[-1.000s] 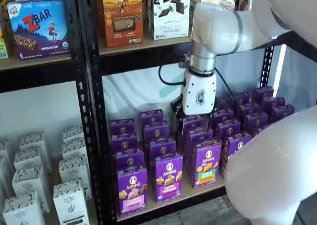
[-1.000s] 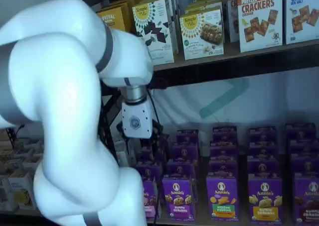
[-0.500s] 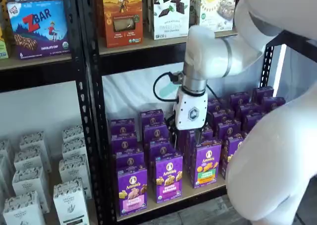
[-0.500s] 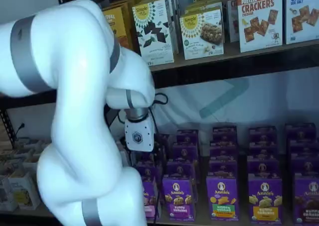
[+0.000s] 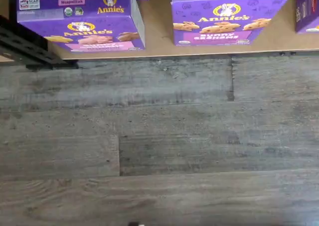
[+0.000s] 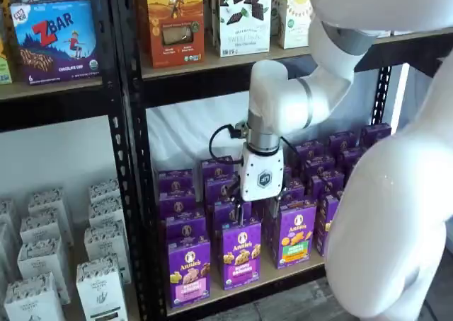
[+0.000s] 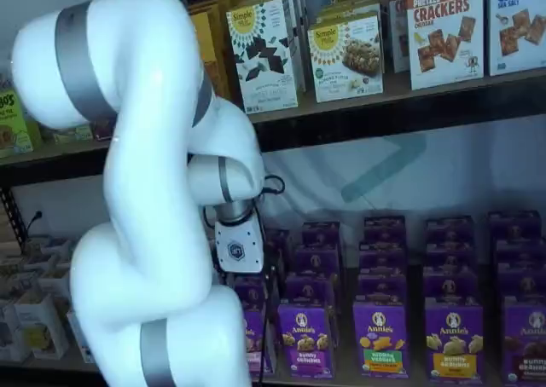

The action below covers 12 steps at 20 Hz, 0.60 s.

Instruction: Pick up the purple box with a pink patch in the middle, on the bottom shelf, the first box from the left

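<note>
The purple box (image 6: 189, 270) with the pink panel stands upright at the front left of the bottom shelf (image 6: 287, 273). It also shows in the wrist view (image 5: 79, 17), at the shelf's front edge. In a shelf view the arm hides most of this purple box (image 7: 255, 343). My gripper (image 6: 253, 209) hangs over the purple rows, above and behind the box and a little to its right. Its black fingers stand apart with nothing between them. Its white body and dark fingers, my gripper (image 7: 246, 278), show beside the big white arm.
Further purple Annie's boxes (image 6: 241, 252) with purple and green (image 6: 295, 234) panels fill the shelf in rows. A black rack upright (image 6: 139, 194) stands just left of the target. White boxes (image 6: 100, 278) fill the neighbouring bay. Grey plank floor (image 5: 159, 136) lies in front.
The gripper has moved left and downward across the purple rows, from near the middle columns to over the left ones. Its fingers stay apart.
</note>
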Available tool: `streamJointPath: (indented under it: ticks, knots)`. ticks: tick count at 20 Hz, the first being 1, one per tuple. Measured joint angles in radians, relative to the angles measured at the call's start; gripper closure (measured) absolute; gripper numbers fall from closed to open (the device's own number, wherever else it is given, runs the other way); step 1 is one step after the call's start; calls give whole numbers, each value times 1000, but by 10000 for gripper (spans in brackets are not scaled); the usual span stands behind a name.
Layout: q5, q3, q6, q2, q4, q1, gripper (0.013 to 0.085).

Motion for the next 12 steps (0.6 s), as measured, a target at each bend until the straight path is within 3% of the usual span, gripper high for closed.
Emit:
streamJointPath:
  ticks: [7,12]
  knots:
    - [-67,-66,50,151,-21,34,130]
    - [-126,-109,104,240,-63,52,130]
